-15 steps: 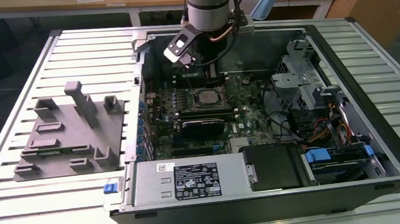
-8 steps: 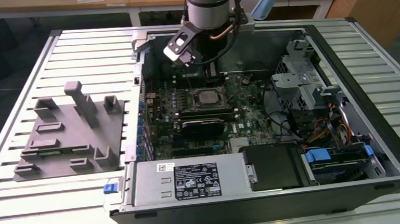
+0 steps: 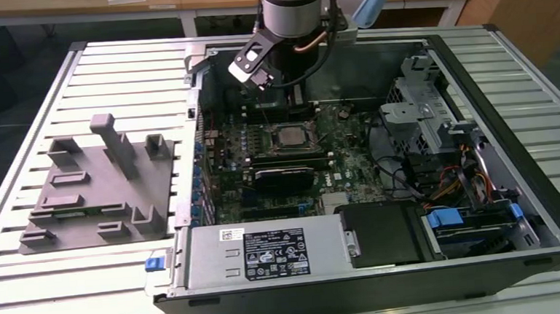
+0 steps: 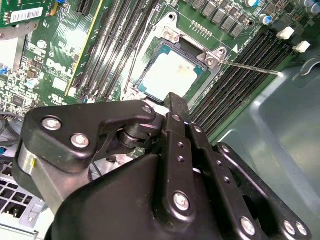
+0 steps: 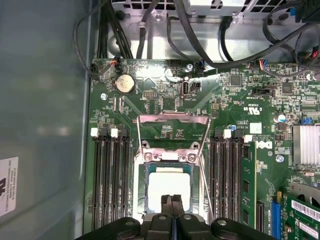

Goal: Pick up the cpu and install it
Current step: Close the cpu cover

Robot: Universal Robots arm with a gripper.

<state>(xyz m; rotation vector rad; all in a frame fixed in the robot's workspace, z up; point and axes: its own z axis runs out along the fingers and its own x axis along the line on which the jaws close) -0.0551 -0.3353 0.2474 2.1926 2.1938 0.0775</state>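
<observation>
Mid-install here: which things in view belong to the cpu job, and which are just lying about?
Job in hand:
cpu, lying in the socket
gripper, shut, close over the cpu

Lying about:
grey moulded tray beside the case
memory slots
coin cell
power supply

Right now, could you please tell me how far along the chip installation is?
Done: the chip lies in its socket. In hand: nothing; the end effector hangs shut above it. Left: the metal frame stands open, not clamped down.
</observation>
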